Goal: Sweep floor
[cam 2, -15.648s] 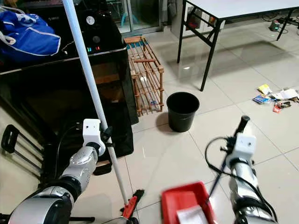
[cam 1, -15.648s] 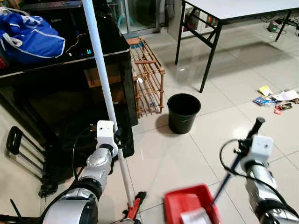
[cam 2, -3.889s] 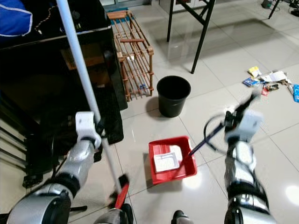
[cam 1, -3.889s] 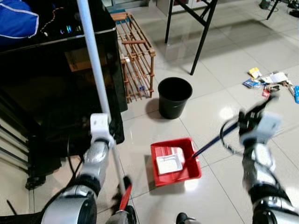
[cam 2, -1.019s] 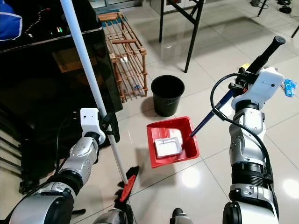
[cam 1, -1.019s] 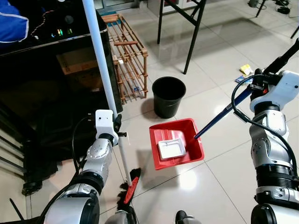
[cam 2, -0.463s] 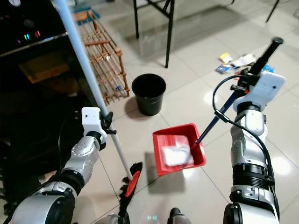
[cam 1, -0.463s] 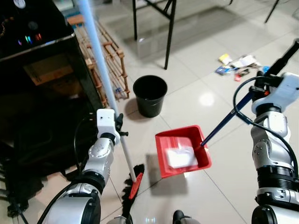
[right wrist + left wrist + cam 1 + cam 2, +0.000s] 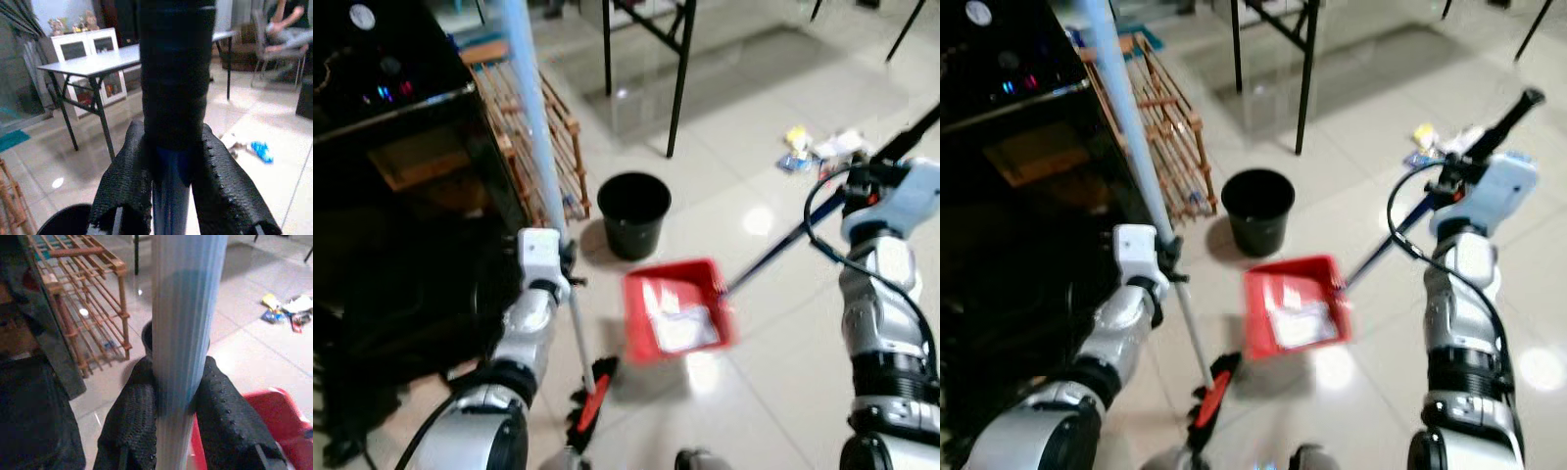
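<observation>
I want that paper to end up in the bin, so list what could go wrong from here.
1. The red dustpan hangs on a long handle gripped by the right gripper; if it tips, the white paper could slide out short of the black bin.
2. The broom in the left gripper stands close to the wooden rack and could snag.

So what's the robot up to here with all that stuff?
It is sweeping the floor. Its left hand grips a white broom pole, the brush end resting on the tiles. Its right hand holds the long handle of a red dustpan, which has white paper in it and sits just in front of a black bin. More litter lies on the tiles further off, beyond the right arm.
</observation>
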Robot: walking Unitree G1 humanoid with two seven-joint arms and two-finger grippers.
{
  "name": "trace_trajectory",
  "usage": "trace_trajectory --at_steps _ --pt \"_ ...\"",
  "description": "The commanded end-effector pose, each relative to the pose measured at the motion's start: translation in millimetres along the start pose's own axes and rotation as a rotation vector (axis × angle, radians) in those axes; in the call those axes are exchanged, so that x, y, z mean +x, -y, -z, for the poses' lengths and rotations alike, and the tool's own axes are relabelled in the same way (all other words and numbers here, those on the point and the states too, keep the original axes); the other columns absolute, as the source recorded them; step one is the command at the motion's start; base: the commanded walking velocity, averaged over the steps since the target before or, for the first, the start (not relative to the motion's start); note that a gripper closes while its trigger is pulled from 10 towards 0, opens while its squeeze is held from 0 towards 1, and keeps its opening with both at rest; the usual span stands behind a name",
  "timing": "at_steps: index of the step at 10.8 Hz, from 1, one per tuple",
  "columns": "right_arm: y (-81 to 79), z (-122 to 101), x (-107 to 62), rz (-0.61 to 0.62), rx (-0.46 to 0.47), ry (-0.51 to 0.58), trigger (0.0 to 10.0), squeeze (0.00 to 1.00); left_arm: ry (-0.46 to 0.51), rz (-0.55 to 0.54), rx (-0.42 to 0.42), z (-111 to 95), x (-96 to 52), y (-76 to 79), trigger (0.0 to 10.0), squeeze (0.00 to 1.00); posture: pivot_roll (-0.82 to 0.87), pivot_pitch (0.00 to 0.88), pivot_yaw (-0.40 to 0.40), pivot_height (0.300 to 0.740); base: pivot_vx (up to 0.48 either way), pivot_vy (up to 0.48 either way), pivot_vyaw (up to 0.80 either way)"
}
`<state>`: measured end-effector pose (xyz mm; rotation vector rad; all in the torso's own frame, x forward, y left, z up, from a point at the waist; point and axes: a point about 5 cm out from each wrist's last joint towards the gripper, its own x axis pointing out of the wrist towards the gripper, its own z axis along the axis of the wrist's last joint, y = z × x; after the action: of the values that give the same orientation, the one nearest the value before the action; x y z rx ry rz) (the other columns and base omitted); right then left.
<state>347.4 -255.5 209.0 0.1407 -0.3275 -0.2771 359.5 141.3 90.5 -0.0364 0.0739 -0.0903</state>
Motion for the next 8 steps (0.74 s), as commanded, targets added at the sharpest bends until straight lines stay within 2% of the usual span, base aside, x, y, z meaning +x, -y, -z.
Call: trace_trajectory --at_steps 1,5,8 --pt "-8.2 -12.1 2.3 -0.021 0.027 0.06 10.0 0.0 0.011 -0.033 -0.002 -1.9 -1.2 -11.8 10.0 0.0 -0.04 0.199 0.04 0.74 0.296 0.0 0.0" --pt "-6.2 -12.6 2.4 -0.003 0.037 0.063 10.0 0.0 0.013 -0.029 -0.001 -3.1 -0.5 -11.6 10.0 0.0 -0.04 0.197 0.041 0.74 0.296 0.0 0.0" --pt "-4.7 -12.0 2.4 0.0 0.042 0.054 10.0 0.0 0.012 -0.025 -0.002 -3.1 -0.4 -11.3 10.0 0.0 -0.04 0.197 0.042 0.74 0.292 0.0 -0.63"
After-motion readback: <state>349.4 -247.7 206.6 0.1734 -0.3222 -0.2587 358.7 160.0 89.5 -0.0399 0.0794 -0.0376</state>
